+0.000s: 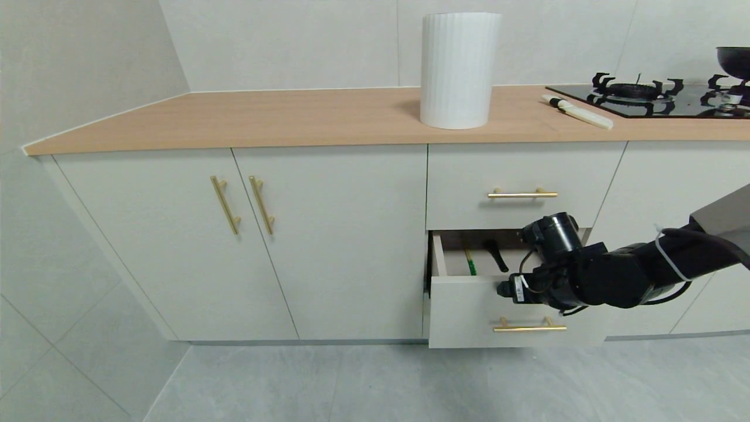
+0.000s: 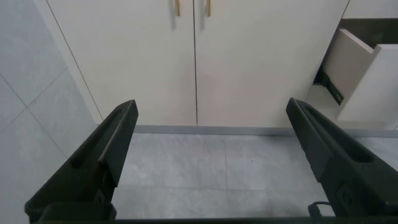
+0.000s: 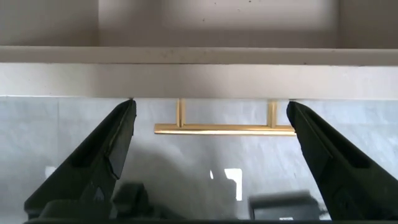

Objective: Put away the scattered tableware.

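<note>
A pale knife (image 1: 577, 111) lies on the wooden countertop (image 1: 263, 120) beside the stove. The lower drawer (image 1: 469, 310) stands pulled out; inside it lie a green-handled utensil (image 1: 469, 262) and a black utensil (image 1: 495, 255). My right gripper (image 1: 508, 289) is at the drawer front, just above the gold handle (image 1: 529, 327). In the right wrist view this gripper (image 3: 210, 102) is open, its fingertips (image 3: 124, 115) at the drawer's top edge (image 3: 199, 78), with nothing held. My left gripper (image 2: 211, 109) is open and empty, low over the floor before the cabinet doors (image 2: 199, 56).
A tall white ribbed container (image 1: 457, 70) stands on the counter. A black gas stove (image 1: 650, 97) with a dark pot (image 1: 735, 61) is at the far right. The upper drawer (image 1: 521, 181) is closed. Grey tiled floor (image 1: 351, 381) lies in front.
</note>
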Available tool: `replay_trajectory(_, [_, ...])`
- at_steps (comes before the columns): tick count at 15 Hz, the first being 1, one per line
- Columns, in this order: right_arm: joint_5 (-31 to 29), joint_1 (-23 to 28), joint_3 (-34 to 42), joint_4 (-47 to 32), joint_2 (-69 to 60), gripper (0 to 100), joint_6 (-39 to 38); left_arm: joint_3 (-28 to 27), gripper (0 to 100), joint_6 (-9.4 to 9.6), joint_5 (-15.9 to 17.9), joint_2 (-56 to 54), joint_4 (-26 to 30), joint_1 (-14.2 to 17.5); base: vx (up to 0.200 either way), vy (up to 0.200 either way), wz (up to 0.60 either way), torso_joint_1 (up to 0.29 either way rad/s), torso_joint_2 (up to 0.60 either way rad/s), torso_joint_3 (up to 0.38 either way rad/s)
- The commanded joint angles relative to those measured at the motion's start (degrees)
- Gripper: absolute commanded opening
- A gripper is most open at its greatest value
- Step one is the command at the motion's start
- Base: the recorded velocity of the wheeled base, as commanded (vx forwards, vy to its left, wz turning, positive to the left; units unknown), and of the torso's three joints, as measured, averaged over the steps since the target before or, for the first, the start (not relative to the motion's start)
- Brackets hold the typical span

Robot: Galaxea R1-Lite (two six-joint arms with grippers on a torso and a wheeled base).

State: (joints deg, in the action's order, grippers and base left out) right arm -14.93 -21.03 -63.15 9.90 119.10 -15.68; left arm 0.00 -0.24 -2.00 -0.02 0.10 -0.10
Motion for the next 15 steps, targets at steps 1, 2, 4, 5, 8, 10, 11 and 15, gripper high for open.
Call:
replay_trajectory(1, [-0.01, 0.99, -2.16, 0.82, 3.15, 100, 0.3, 0.0, 100, -0.02, -0.02, 0.02, -0.01, 0.01, 0.0, 0.0, 0.0, 0.0, 0.0, 0.0])
replay_trajectory(2, [-0.1, 1.6, -4.0, 1.44, 4.38, 100, 0.82, 0.0, 100, -0.02, -0.02, 0.02, -0.01, 0.01, 0.0, 0.0, 0.0, 0.0, 0.0, 0.0])
replay_trajectory(4, [-0.1, 2.31, -6.99, 1.61, 6.23, 100, 1.18, 0.0, 100, -0.02, -0.02, 0.02, -0.01, 0.01, 0.0, 0.0, 0.0, 0.0, 0.0, 0.0])
replay_trajectory(5, [-0.45, 2.66, -8.31, 1.7, 7.02, 100, 1.09, 0.0, 100, -0.02, -0.02, 0.02, -0.01, 0.01, 0.0, 0.0, 0.0, 0.0, 0.0, 0.0])
replay_trajectory(8, [-1.33, 3.27, -10.24, 5.48, 9.39, 100, 1.09, 0.0, 100, -0.02, -0.02, 0.02, -0.01, 0.01, 0.0, 0.0, 0.0, 0.0, 0.0, 0.0])
replay_trajectory(10, [-1.41, 3.36, -10.68, 8.91, 10.45, 100, 1.61, 0.0, 100, -0.02, -0.02, 0.02, -0.01, 0.01, 0.0, 0.0, 0.0, 0.0, 0.0, 0.0])
replay_trajectory(11, [-1.41, 3.54, -11.38, 10.14, 11.15, 100, 2.14, 0.0, 100, -0.02, -0.02, 0.02, -0.01, 0.01, 0.0, 0.0, 0.0, 0.0, 0.0, 0.0])
replay_trajectory(15, [-1.41, 4.51, -13.93, 10.76, 13.35, 100, 2.05, 0.0, 100, -0.02, -0.02, 0.02, -0.01, 0.01, 0.0, 0.0, 0.0, 0.0, 0.0, 0.0])
